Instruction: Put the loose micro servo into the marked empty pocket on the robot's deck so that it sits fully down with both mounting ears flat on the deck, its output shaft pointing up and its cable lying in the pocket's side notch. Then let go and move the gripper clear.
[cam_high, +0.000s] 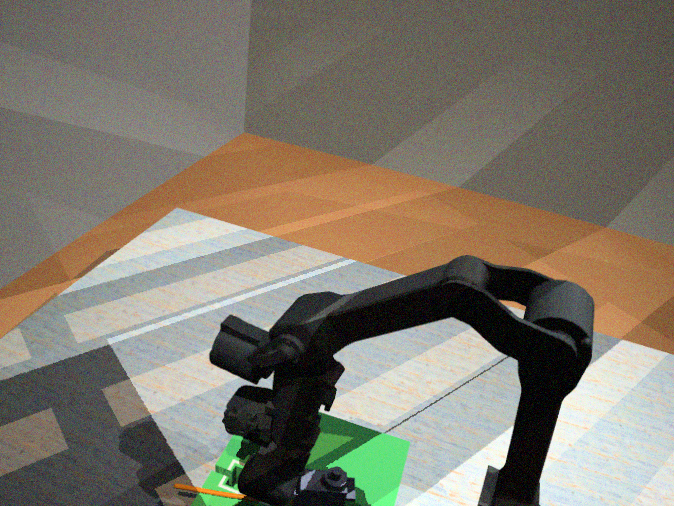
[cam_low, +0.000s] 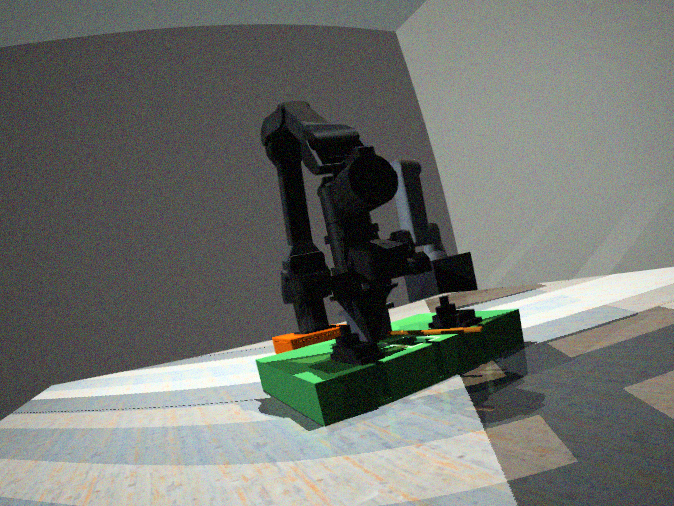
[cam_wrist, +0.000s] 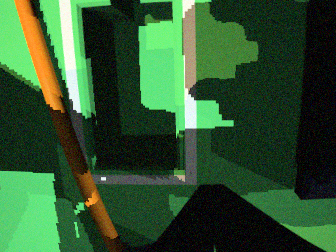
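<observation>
Beside the cable (cam_wrist: 71, 141), only the wrist view bares the pocket (cam_wrist: 150, 150)

Arm (cam_high: 397, 305) (cam_low: 293, 201) arched: lower link (cam_high: 536, 430) (cam_low: 296, 217) near upright, forearm (cam_high: 391, 307) (cam_low: 332, 136) reaching out high and sloping down to wrist (cam_high: 302, 348) (cam_low: 353, 217). Wrist bent sharply downward. Gripper (cam_high: 266, 487) (cam_low: 376, 334) (cam_wrist: 211, 196) hanging below, pointing down, slightly tilted, fingers shut together. Fingertips dark at bottom of wrist view.
</observation>
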